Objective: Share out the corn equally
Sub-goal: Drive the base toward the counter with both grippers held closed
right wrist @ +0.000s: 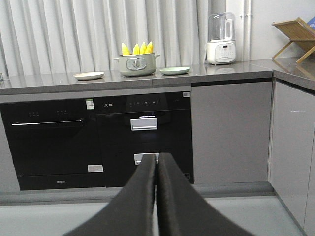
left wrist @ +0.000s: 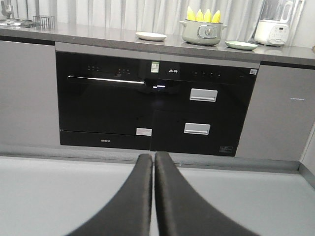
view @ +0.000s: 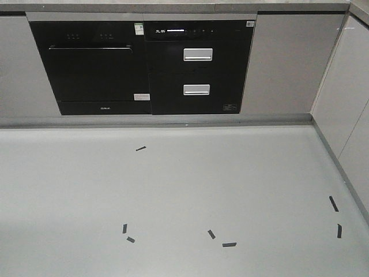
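The fingers of the left gripper (left wrist: 153,156) are being held pressed together with nothing between them, and those of the right gripper (right wrist: 156,156) are being held closed and empty in the same way. Both are being pointed low across the grey floor (view: 173,184) towards the black oven (left wrist: 103,98), well apart from anything to be grasped.

The corn (left wrist: 203,15) is being held upright, tips up, in a grey-green pot (left wrist: 202,33) on the counter (left wrist: 98,35), between a cream plate (left wrist: 151,35) and a green plate (left wrist: 241,45). Four cobs seem to be showing, though the tips are small and overlapping at this range.

The step in hand is judged to be the approach. It is being done well if the base is being brought square to the pot, the wrists are being raised above the counter edge before any reach, and the fingers are being parted only once above a cob tip. Two cobs per plate would be the even split.
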